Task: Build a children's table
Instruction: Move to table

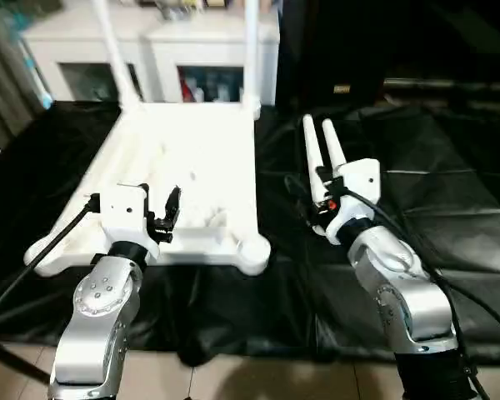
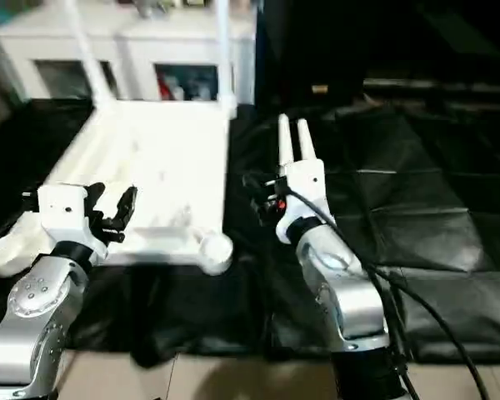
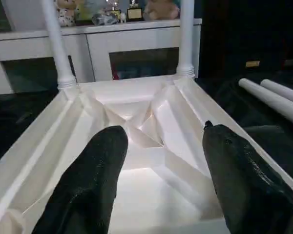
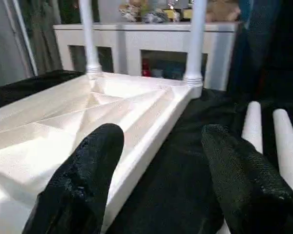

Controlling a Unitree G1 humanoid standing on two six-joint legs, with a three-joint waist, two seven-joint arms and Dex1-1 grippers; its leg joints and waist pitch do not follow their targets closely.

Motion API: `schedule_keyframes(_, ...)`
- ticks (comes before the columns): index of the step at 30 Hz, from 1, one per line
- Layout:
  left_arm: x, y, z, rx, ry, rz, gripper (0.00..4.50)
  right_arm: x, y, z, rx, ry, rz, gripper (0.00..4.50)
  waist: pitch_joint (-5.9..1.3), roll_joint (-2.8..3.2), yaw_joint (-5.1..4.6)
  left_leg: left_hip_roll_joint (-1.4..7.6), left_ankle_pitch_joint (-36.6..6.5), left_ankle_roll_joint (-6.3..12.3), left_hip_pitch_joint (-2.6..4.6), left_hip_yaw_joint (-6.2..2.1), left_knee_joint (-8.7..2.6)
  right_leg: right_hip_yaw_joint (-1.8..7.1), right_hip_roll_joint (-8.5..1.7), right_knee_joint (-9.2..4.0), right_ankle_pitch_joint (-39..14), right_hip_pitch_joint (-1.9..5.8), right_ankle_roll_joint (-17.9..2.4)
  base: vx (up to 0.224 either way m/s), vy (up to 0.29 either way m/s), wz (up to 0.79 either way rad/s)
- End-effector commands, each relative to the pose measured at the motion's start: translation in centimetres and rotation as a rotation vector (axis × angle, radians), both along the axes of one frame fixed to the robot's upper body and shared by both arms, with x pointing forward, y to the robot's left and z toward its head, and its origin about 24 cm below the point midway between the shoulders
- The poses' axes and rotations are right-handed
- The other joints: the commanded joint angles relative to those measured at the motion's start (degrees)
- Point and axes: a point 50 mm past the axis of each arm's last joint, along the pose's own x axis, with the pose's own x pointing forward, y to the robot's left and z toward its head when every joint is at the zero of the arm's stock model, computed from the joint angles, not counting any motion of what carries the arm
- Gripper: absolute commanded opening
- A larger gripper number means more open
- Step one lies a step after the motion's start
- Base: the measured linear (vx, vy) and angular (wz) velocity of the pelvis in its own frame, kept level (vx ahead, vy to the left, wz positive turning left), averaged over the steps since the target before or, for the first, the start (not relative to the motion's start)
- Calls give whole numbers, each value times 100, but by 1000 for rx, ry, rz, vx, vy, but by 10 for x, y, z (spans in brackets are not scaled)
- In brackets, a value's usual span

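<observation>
Both grippers held wide, empty: left gripper [image 3: 161,180] over upturned tabletop [image 1: 208,158], right gripper [image 4: 158,180] nr 2 loose legs [image 1: 321,154].

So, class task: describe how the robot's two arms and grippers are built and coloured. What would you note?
Both forearms are silver metal with rounded joint housings. Each wrist carries a boxy white block, and ahead of it the left gripper and the right gripper are black. The wrist views show thick, rounded black fingers with a rough, grainy surface. Black cables trail back along both arms, and a small red spot sits by the right wrist.
</observation>
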Motion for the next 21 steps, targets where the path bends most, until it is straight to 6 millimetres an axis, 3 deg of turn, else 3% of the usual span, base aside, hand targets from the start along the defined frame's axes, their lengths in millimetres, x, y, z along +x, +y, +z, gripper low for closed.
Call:
schedule_keyframes(1, -1, 0, 4, -5, -9, -10, 291, -1, -1, 0, 8, -4, 2, 295, -208, -12, -38, 23, -1845, -172, 39, 46, -547, 230, -308, -708, -2544, 128, -411, -98, 5, -5)
schedule_keyframes(3, -1, 1, 4, -6, -8, -9, 291, -1, -1, 0, 9, -4, 3, 295, -181, -16, -66, -16, -2327, -194, 122, 38, -563, 188, -293, -813, -3316, 94, -154, -88, 6, -6)
schedule_keyframes(4, -1, 1, 3, -6, -8, -9, 291, -1, -1, 1, 9, -5, 3, 295, -172, -10, -97, -48, -2606, -158, 191, 37, -566, 123, -260, -896, -3679, 92, -32, -58, 13, -10)
schedule_keyframes(5, -1, 1, 3, -5, -6, -7, 291, -1, -1, 0, 7, -4, 2, 295, -181, 65, -125, -62, -2823, -94, 260, 24, -577, 51, -218, -933, -3755, 119, -33, -58, 13, -10)
schedule_keyframes(6, -1, 1, 3, -5, -6, -7, 291, -1, -1, 0, 7, -4, 2, 295, -160, 51, -157, -59, -2969, -48, 293, 25, -586, 2, -190, -980, -3775, 125, -43, -51, 27, -11)
schedule_keyframes(7, 0, 2, 2, -4, -3, -7, 291, -1, -1, 0, 4, -5, -1, 295, -132, 99, -229, -44, -3417, 39, 464, 14, -591, -164, -121, -1076, -3691, 103, -103, 0, 0, 0)
schedule_keyframes(8, 0, 2, 2, -4, -2, -8, 291, -1, 0, 0, 2, -6, -2, 295, -116, 129, -318, -5, -3624, 112, 384, -42, -674, -256, -123, -1047, -3311, 261, -105, 0, 0, 0)
schedule_keyframes(9, 0, 2, 2, -4, -3, -9, 291, -1, 0, 0, 3, -6, -3, 295, -113, 183, -326, 20, -3772, 128, 389, -61, -719, -285, -127, -1032, -3164, 301, -127, 5, 40, -20)
schedule_keyframes(10, 3, 1, 5, 2, -9, -20, 291, -1, -2, -1, 9, -4, -14, 295, -135, 184, -405, 84, -3994, 185, 296, -136, -814, -262, -189, -879, -2685, 459, -194, 19, 38, -23)
schedule_keyframes(11, 3, 1, 5, 2, -9, -20, 291, -1, -2, -1, 9, -4, -14, 295, -135, 184, -405, 84, -3994, 185, 296, -136, -814, -262, -189, -879, -2685, 459, -194, 19, 38, -23)
schedule_keyframes(12, 4, 0, 6, 2, -12, -22, 291, -1, -3, -1, 10, -2, -19, 295, -148, 132, -440, -37, -3535, 171, 245, -79, -721, -228, -286, -1017, -3120, 472, -158, 6, 30, -24)
schedule_keyframes(14, 4, 1, 7, -2, -14, -18, 291, -1, -4, -2, 10, 1, -21, 295, -188, 87, -442, -135, -2846, 203, 231, -19, -629, -148, -357, -1103, -3520, 452, -166, 0, 0, 0)
schedule_keyframes(15, 4, 1, 6, -1, -12, -17, 291, -1, -3, -2, 8, 1, -18, 295, -224, 59, -439, -139, -2369, 269, 133, -3, -641, -83, -363, -1064, -3321, 519, -279, 0, 0, 0)
schedule_keyframes(16, 4, 1, 6, -1, -12, -17, 291, -1, -3, -2, 8, 1, -18, 295, -234, 77, -432, -131, -2190, 300, 111, -1, -655, -64, -349, -1036, -3138, 527, -362, 60, 8, -6)
schedule_keyframes(18, 3, 1, 5, -2, -9, -16, 291, -1, -3, -2, 5, 0, -14, 295, -277, 92, -428, -96, -1823, 381, 131, 13, -672, -25, -286, -941, -2397, 510, -697, 69, 7, -2)
schedule_keyframes(19, 2, 1, 4, -2, -8, -17, 291, -1, -3, -2, 4, 0, -14, 295, -317, 96, -410, -69, -1415, 445, 119, 18, -654, 13, -278, -858, -1684, 499, -938, 90, -3, 9)
schedule_keyframes(20, 2, 1, 4, -2, -8, -16, 291, -1, -3, -2, 4, 0, -14, 295, -331, 111, -404, -35, -1364, 505, 190, 30, -645, 4, -251, -799, -1349, 433, -1153, 90, -3, 9)
schedule_keyframes(21, 2, 1, 4, -3, -7, -16, 291, 0, -4, -2, 4, -1, -14, 295, -331, 87, -405, -19, -1324, 524, 200, 38, -630, 14, -253, -784, -1199, 396, -1242, 109, -16, 15)
